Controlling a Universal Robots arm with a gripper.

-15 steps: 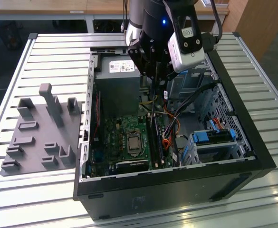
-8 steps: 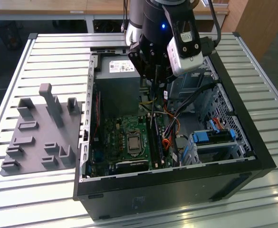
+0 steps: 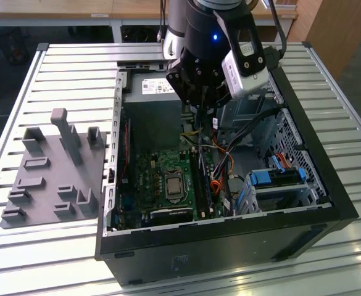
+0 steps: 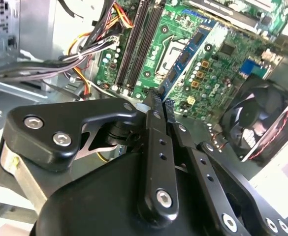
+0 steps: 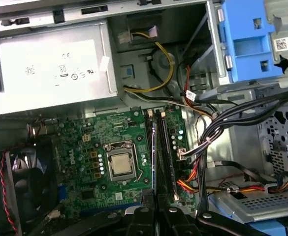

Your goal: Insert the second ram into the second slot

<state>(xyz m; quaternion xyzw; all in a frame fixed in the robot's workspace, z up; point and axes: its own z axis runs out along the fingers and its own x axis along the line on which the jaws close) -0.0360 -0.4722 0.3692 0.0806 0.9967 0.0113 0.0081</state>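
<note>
On slatted metal table (image 3: 63,68), inside open PC case (image 3: 229,240): held second ram (image 4: 187,53) pinched in closed gripper (image 4: 159,101), above mobo RAM slots (image 5: 149,147), not seated. Prob. pre-insert align; needed edge square w/ slot.

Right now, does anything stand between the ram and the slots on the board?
Nothing visible does. The gripper holds the ram above the board, and the slots below lie uncovered. The cables run beside the slots, not across them.
</note>
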